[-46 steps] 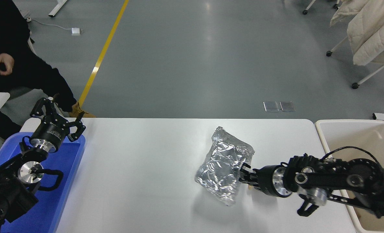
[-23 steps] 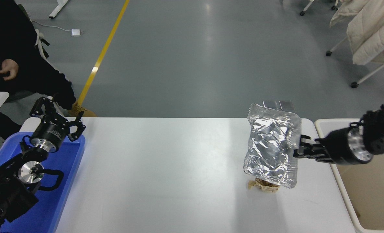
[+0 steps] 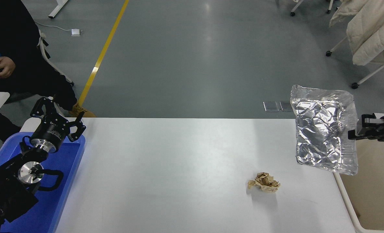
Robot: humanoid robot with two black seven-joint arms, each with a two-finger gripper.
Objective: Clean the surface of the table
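The scene was bright and evenly lit from above. The smooth white tabletop [image 3: 166,168] carried a soft glare, and the grey floor [image 3: 208,48] reflected pale ceiling light. The crumpled silver foil bag [image 3: 324,129] glittered strongly. Shadows were faint. The picture was sharp, without visible blur.

A plain white desk [image 3: 166,168] carries a tan-brown crumpled paper ball [image 3: 264,182]. A silver foil bag [image 3: 323,129], creased and mirror-bright, shows against a grey floor [image 3: 192,58] crossed by a yellow line [image 3: 103,53]. At left, a bright blue tray [image 3: 61,187] lies under the black left gripper [image 3: 58,118] with its silver metal rings. At right stand a beige bin [image 3: 373,191] and the black right gripper [image 3: 355,131]. A cream quilted coat [image 3: 371,29] hangs far right; a person wears a black sleeve [image 3: 46,79].
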